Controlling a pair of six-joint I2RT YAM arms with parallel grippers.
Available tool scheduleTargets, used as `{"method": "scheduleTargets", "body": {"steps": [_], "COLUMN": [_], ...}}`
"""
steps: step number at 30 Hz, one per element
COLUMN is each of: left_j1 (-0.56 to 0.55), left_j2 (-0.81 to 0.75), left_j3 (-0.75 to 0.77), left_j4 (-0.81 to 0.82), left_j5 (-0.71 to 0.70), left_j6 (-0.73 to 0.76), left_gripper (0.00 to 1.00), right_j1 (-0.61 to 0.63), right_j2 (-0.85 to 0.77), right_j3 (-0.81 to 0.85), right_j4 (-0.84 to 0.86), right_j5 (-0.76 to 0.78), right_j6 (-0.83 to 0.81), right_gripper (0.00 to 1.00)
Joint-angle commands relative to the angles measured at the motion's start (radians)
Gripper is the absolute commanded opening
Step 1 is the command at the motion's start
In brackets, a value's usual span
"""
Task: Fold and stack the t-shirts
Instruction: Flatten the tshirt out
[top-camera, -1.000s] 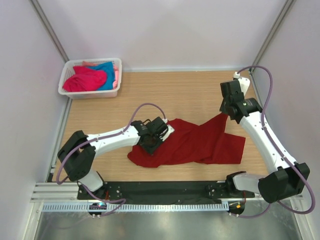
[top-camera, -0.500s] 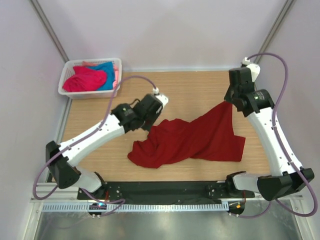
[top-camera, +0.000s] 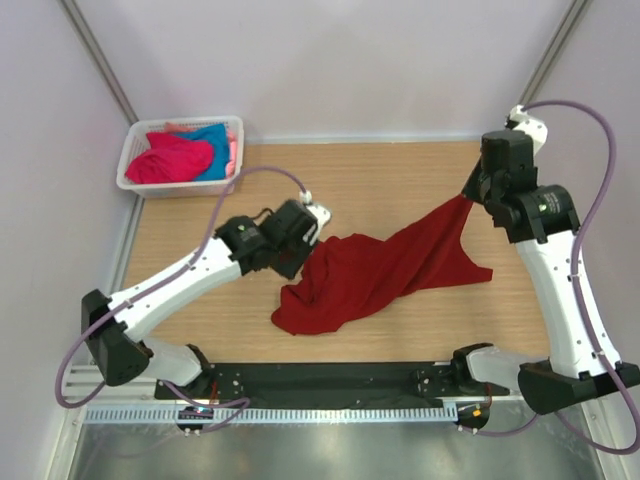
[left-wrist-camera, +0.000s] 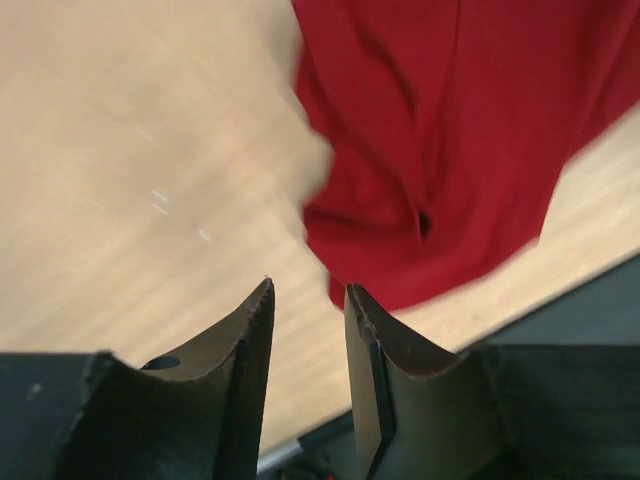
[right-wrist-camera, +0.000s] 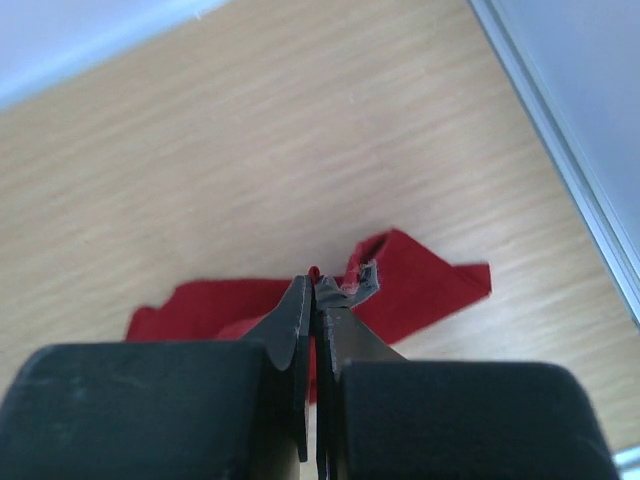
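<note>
Nothing's folded yet: right gripper (top-camera: 468, 198) is pinching the dark red t-shirt (top-camera: 380, 275) lying crumpled on the table (top-camera: 400, 180), left gripper (left-wrist-camera: 305, 300) is hovering slightly open and empty, other t-shirts (top-camera: 172, 160) are sitting in the basket (top-camera: 135, 183).

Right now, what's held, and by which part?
The right end effector pinches the dark red t-shirt by a raised edge; the left end effector holds nothing.

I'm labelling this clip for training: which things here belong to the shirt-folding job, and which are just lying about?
Job: dark red cloth t-shirt, pinched by the right pincer; bright pink cloth t-shirt and turquoise blue cloth t-shirt, both in the white plastic lattice basket.
Lying about: that basket.
</note>
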Motion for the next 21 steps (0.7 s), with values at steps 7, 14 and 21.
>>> {"method": "scheduleTargets", "body": {"steps": [7, 14, 21], "left_j1": [-0.088, -0.143, -0.146], "left_j2": [0.092, 0.167, 0.200], "left_j3": [-0.170, -0.183, -0.226], "left_j4": [0.172, 0.238, 0.279], "left_j5": [0.229, 0.206, 0.155], "left_j6": [-0.070, -0.117, -0.145], "left_gripper": [0.44, 0.53, 0.55], "right_j1": [-0.004, -0.006, -0.006], "right_j2": [-0.102, -0.090, -0.077], "right_j3": [-0.327, -0.353, -0.329], "right_j4": [0.100, 0.127, 0.137], "right_j5": [-0.026, -0.028, -0.026], "right_j6": [0.045, 0.034, 0.007], "right_gripper": [0.01, 0.01, 0.01]}}
